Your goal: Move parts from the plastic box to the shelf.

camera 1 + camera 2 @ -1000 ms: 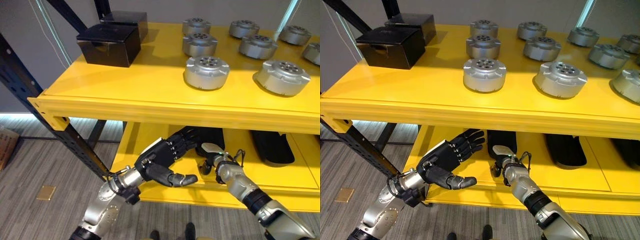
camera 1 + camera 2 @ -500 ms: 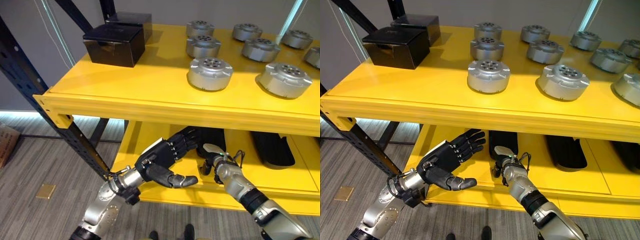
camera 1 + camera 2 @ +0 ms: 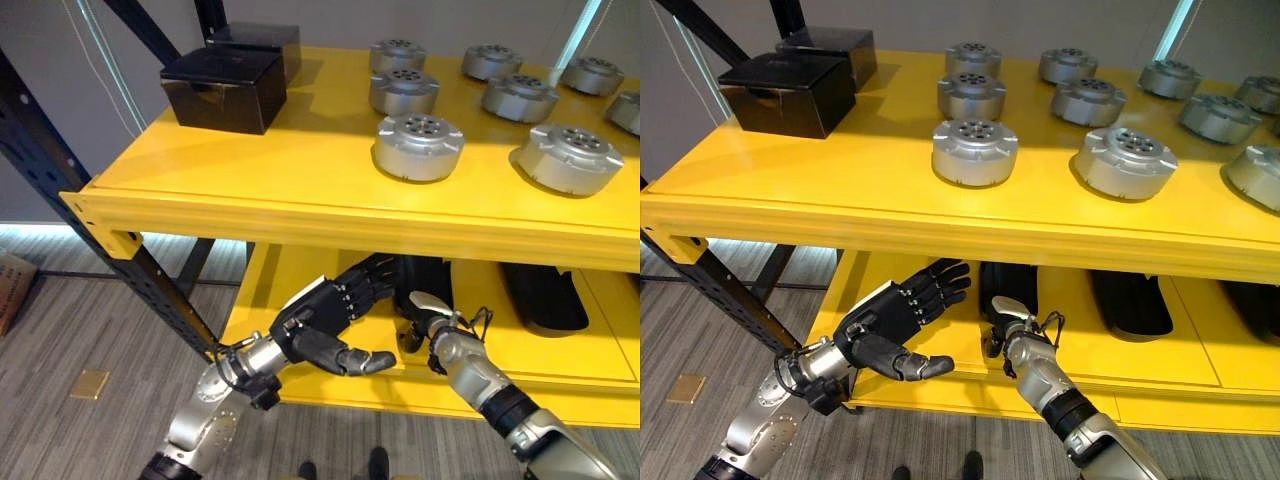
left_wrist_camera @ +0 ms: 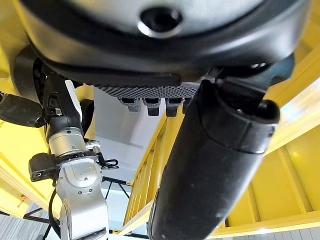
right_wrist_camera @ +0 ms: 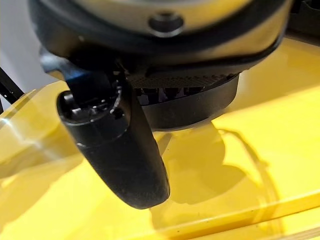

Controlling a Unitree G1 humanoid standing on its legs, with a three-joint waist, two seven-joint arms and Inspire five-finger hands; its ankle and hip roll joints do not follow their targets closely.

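From the left eye I see silver parts (image 3: 418, 146) resting on the upper shelf (image 3: 250, 180), beside black boxes (image 3: 222, 88). My left hand (image 3: 318, 318) hovers, fingers spread, empty, at the lower shelf (image 3: 300, 280).

From the right eye, my right hand (image 3: 1002, 322) reaches under toward a dark tray (image 3: 1008, 282).

Its wrist view shows a thumb over bare yellow; I cannot tell if the fingers grip. Lifting blind, I could clip the shelf edge.
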